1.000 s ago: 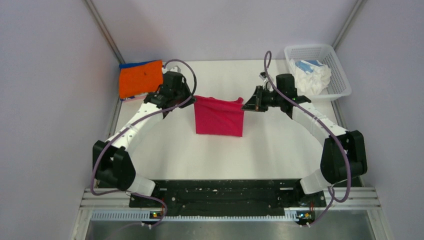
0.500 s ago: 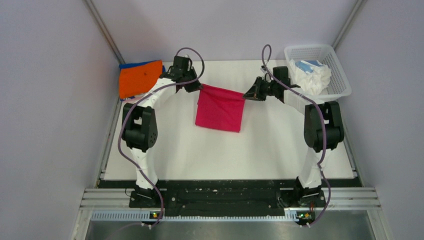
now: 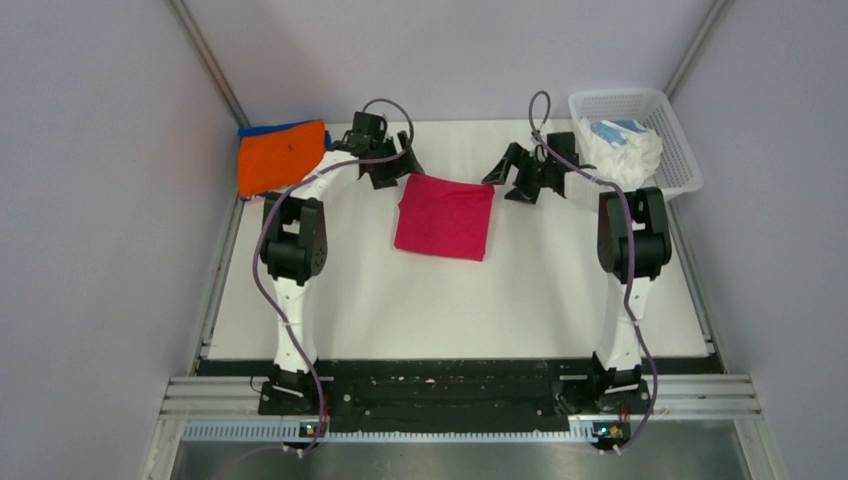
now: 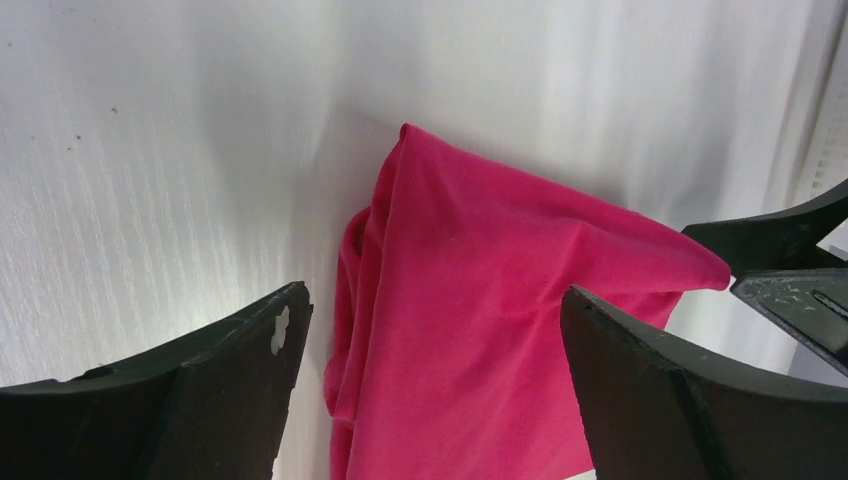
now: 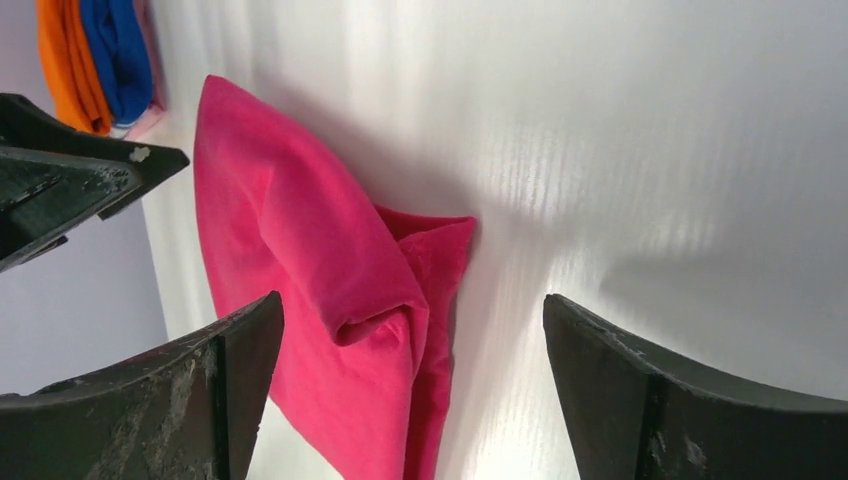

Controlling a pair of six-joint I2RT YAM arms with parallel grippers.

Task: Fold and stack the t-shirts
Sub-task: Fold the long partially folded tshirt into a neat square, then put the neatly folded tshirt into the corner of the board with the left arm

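The crimson-pink t-shirt (image 3: pixel 444 216) is laid folded; left gripper (image 3: pixel 397 172) and right gripper (image 3: pixel 510 180) are spread wide, empty. Stacking and the basket (image 3: pixel 640 98) t-shirts (image 3: pixel 628 150) are left.

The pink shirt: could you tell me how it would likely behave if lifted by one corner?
The pink shirt would probably flop and unfold: its folded layers lie loose and creased. Being thin cloth, it is likely light. Pushed, it may bunch rather than slide.
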